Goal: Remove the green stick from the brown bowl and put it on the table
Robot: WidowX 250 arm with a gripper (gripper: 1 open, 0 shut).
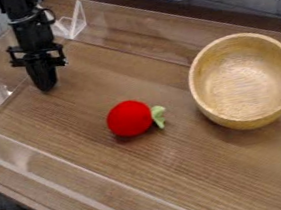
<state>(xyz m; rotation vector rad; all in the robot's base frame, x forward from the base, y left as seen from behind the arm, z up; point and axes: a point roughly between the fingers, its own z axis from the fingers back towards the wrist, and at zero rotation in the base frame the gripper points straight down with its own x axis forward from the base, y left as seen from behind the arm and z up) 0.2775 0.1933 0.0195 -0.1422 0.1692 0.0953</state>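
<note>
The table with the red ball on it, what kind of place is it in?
Maybe a robot practice spot. A small black robot arm stands over the wooden tabletop, and low clear walls edge it. A bowl and a red ball are set out.

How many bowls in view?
1. The light tan wooden bowl sits on the right side of the tabletop, to the right of the red ball. No other bowl shows in this view; anything past the picture's edges can't be told.
</note>
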